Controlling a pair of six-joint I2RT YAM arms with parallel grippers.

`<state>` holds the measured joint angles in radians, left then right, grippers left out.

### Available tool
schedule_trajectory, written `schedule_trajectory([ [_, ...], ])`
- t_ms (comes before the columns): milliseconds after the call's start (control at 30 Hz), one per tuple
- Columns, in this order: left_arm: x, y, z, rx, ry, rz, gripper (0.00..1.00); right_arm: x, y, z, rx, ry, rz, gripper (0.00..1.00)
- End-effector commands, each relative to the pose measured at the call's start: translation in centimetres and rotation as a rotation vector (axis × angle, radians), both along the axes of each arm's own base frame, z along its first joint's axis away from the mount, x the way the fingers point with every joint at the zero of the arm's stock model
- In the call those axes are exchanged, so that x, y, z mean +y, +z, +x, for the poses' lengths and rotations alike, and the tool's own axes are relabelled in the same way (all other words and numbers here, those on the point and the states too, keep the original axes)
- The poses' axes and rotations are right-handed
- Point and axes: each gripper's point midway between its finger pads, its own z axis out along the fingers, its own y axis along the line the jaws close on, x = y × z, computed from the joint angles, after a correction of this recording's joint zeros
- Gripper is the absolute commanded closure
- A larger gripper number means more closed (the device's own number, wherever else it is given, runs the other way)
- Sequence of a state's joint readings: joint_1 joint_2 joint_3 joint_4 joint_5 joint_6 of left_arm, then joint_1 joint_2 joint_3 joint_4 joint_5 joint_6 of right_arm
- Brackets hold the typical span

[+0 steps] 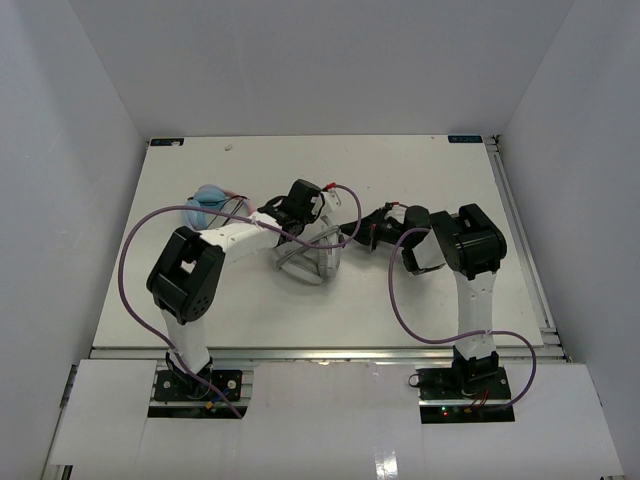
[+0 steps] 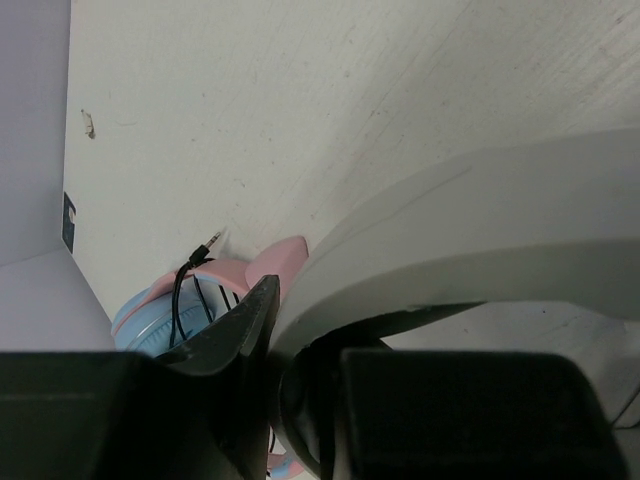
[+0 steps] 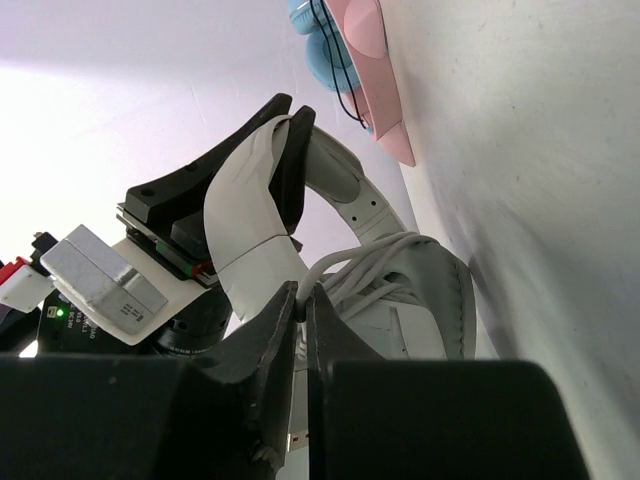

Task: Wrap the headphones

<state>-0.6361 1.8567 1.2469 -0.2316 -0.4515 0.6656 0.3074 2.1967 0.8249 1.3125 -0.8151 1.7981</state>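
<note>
Headphones (image 1: 316, 258) near blue-and-pink bundle (image 1: 207, 209)

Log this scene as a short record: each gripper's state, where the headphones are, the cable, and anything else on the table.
left gripper: shut on the headband
right gripper: shut on the cable, pinched at the fingertips
headphones: mid-table, between the two arms
cable state: several strands bunched beside an ear cup
other item: blue-and-pink bundle, left of the headphones, not held
</note>
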Motion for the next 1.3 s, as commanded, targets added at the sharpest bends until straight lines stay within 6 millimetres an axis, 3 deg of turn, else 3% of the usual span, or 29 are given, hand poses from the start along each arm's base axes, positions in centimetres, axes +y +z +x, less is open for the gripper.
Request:
schedule_trajectory([
  [0, 2.7, -6.6, -3.6, 0.212, -0.020, 0.174, 0.86, -2.2, 8.9, 0.3, -0.525, -0.084, 0.185, 0.89],
  [300, 2.1, -5.8, -3.0, 0.203, 0.026, 0.132, 0.74, -2.5, 7.8, -0.2, -0.479, -0.092, 0.173, 0.89],
  [567, 2.3, -7.4, -3.3, 0.244, 0.039, 0.155, 0.68, -2.6, 6.6, -0.6, -0.450, -0.099, 0.154, 0.89],
  [867, 1.7, -7.0, -3.1, 0.257, 0.034, 0.093, 0.64, -2.7, 6.3, -0.6, -0.441, -0.109, 0.151, 0.90],
  [1000, 1.4, -6.4, -2.8, 0.237, 0.034, 0.059, 0.52, -2.7, 5.8, -0.4, -0.417, -0.112, 0.153, 0.90],
  [1267, 1.2, -5.7, -2.6, 0.214, 0.035, 0.022, 0.16, -2.9, 5.0, -0.4, -0.371, -0.128, 0.152, 0.90],
])
